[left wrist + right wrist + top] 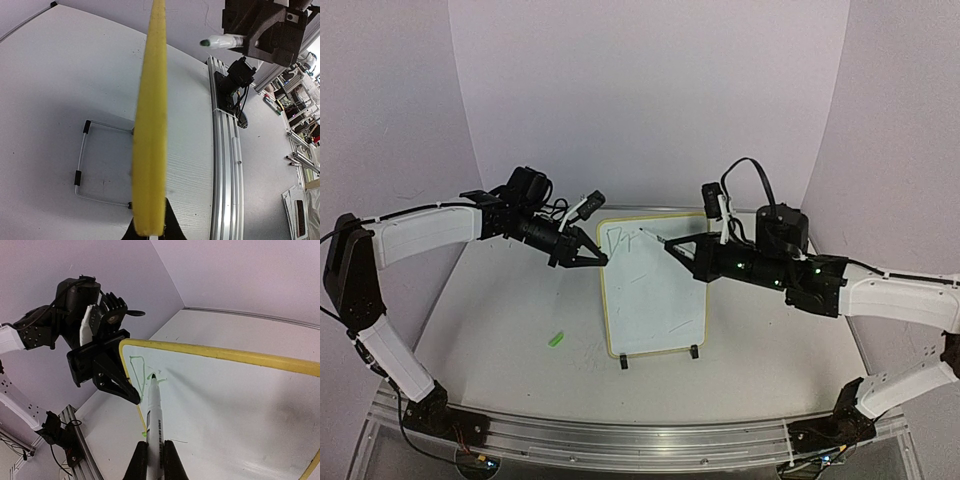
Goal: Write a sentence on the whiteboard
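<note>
Surface first, since it carries everything. The whiteboard stands propped on it about mid-way between the two arms. Its long axis runs from the clip feet at the near end up to the far edge, and the writing face is tipped toward the top camera.

The left pincer is clamped on the board's left yellow frame near the top corner, bracing it. In the left wrist view the frame runs straight out from between its jaws.

The right pincer comes in from the right side, pressed together around a marker that points up and left at the board.

The sentence is barely begun, just a first green letter and a stroke or so in the top left corner. The marker tip sits right beside those strokes, touching the board or just off it, can't tell which.

So the bit that matters, imo: the blank part of that top line lies to the right of the tip, away from the left pincer and toward the right arm's own side. I'd guess the next strokes drag that way, parallel to the board's short top edge.
</note>
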Controlling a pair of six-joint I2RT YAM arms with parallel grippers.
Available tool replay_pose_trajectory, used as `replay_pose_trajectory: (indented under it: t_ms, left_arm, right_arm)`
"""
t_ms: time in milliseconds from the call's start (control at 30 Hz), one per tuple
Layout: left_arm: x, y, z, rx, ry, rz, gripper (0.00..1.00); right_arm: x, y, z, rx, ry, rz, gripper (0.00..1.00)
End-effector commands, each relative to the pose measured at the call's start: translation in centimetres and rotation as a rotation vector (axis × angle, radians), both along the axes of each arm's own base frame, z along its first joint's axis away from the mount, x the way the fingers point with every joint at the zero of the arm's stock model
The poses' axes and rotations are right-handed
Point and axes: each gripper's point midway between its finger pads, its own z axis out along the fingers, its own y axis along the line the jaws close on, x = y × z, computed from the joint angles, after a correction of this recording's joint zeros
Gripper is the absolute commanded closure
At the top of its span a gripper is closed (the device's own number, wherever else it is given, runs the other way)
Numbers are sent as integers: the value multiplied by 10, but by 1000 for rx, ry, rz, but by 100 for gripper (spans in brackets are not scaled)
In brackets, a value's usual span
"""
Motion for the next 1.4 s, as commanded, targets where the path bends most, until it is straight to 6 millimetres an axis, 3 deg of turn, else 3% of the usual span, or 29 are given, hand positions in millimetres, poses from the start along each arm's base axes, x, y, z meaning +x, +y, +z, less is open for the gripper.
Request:
replay_pose_trajectory:
  t_ms: [0,400,1367]
  left_arm:
    - [-8,-2,-35,119,29,-3,100]
    - [-8,-3,-35,130,22,-1,100]
    - [-11,-5,-39,141,22,-10,100]
  right_arm:
    - [-15,-7,24,26,-57,56,100]
    - [-21,-9,6,-2,-40,156,100]
    - [12,-11,-22,-49,-5,15,100]
